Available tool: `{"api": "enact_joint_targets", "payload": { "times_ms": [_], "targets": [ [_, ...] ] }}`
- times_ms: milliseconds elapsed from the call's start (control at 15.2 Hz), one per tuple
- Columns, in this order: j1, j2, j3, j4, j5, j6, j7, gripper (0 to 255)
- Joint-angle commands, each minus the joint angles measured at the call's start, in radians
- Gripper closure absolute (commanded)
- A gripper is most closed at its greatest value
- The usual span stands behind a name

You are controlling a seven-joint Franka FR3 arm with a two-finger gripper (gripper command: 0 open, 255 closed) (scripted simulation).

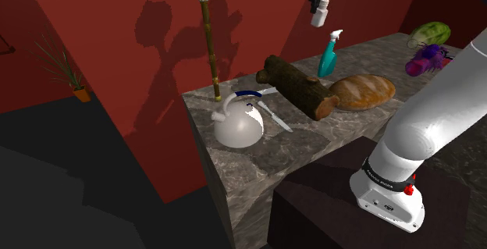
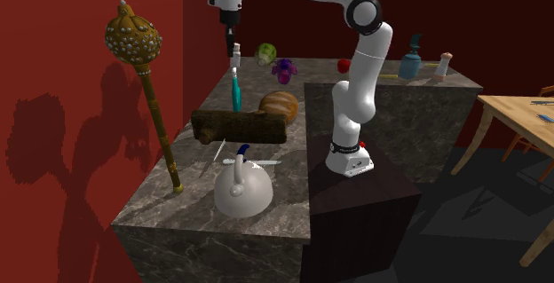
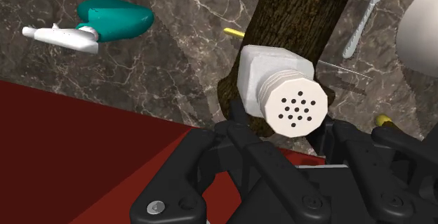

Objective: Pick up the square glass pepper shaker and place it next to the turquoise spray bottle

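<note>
The jaws were clamped on the white square pepper shaker (image 3: 281, 93), holding it in open air well above the bench (image 1: 257, 165). Below it, well apart, the turquoise spray bottle (image 1: 328, 55) stood upright near the bench's edge along the red wall (image 1: 101, 68). A brown log (image 1: 296, 86) lay near the bottle, with bare stone between them, and a bread loaf (image 1: 361, 91) lay beyond the log.
</note>
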Motion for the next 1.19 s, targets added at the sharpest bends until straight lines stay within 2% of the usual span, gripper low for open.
{"api": "enact_joint_targets", "payload": {
  "times_ms": [0,462,1122],
  "targets": [
    [-0.013,0.070,-0.036,0.074,0.022,-0.005,-0.054,255],
    [-0.097,0.343,-0.128,0.378,0.149,-0.063,-0.219,255],
    [-0.082,0.293,-0.119,0.181,0.125,0.090,-0.209,255]
  ]
}}
